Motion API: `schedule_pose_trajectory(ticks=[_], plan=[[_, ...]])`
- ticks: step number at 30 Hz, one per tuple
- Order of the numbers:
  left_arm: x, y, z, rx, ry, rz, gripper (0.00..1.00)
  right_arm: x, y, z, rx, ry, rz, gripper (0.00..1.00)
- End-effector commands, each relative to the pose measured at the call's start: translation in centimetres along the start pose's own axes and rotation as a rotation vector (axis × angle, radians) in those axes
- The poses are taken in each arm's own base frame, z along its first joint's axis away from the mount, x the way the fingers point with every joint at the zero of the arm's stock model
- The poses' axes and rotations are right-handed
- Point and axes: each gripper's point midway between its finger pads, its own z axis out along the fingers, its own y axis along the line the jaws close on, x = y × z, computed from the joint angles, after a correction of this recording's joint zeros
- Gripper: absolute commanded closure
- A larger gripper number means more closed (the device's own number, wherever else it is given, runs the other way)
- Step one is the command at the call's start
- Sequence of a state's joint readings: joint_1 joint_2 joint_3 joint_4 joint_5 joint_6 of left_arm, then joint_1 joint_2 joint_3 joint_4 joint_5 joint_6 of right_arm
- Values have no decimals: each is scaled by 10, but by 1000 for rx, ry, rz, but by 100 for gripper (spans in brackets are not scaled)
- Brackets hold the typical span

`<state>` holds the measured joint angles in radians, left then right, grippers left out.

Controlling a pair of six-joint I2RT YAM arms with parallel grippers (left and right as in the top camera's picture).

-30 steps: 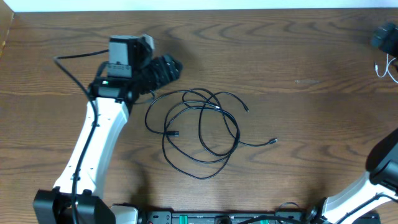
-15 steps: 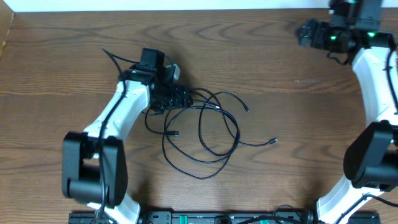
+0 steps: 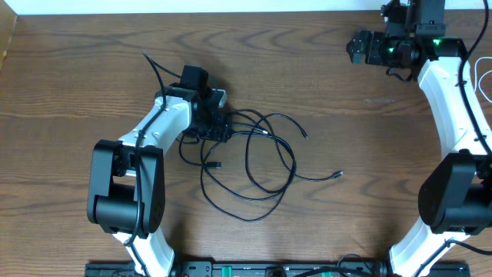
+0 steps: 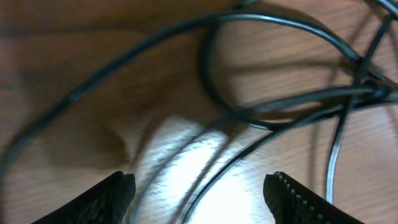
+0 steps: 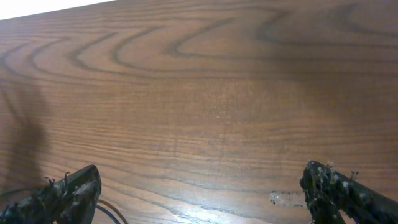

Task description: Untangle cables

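left arm: seen from overhead, it rose from its base at the near-left edge of the tabletop, then bent right at the elbow, with the forearm slanted toward the middle and the wrist tipped down over the wood.
left gripper: it sat at the left rim of the tangle, low over the strands. in the left wrist view the left gripper had its two dark fingertips well apart at the bottom corners. several strands ran across the lit wood between them, and neither jaw pressed on a strand, so the gripper was parted fairly wide and held nothing.
black cables: they lay loose on the tabletop in overlapping loops just right of the left gripper, a little left of centre. one plug end trailed out to the right, clear of the loops. in the left wrist view the black cables looked blurred, and several strands crossed at the right edge.
white cable: only a thin pale curve showed at the far right edge, beside the right arm and well apart from the black loops.
right arm: it ran up the right side, stretched far from its base, with the wrist turned left near the far edge.
right gripper: it pointed left, well apart from all the cables. the right wrist view showed the right gripper with its jaws spread very wide over bare wood grain, with nothing between them.
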<state>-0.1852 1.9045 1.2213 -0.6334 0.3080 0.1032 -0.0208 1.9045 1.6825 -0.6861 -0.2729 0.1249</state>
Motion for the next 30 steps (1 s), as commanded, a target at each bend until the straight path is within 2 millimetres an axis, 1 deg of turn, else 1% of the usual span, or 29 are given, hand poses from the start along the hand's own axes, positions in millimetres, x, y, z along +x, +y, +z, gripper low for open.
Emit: schedule_pose_trajectory(ticks=[1, 6, 12, 15, 20, 22, 24, 26, 27, 30], plan=[[1, 10, 2, -51, 3, 36, 30, -2, 2, -5, 6, -7, -12, 1], [7, 9, 5, -49, 17, 39, 34, -1, 2, -5, 6, -2, -10, 1], [12, 9, 8, -49, 32, 37, 48, -1, 2, -5, 6, -1, -10, 1], [16, 8, 9, -48, 42, 19, 49, 0, 2, -5, 6, 0, -10, 1], [31, 9, 16, -46, 83, 8, 51, 3, 3, -4, 5, 14, -9, 1], [35, 10, 19, -46, 87, 0, 57, 5, 6, -4, 2, 20, -12, 1], [37, 10, 21, -48, 89, -29, 70, 6, 10, -3, -3, 24, -18, 1], [37, 10, 20, -50, 88, -63, 91, 8, 15, -2, -8, 29, -25, 1], [36, 10, 20, -50, 83, -83, 92, 8, 17, -1, -11, 31, -29, 1], [27, 9, 14, -51, 53, -127, 93, 13, 26, 0, -26, 45, -39, 1]])
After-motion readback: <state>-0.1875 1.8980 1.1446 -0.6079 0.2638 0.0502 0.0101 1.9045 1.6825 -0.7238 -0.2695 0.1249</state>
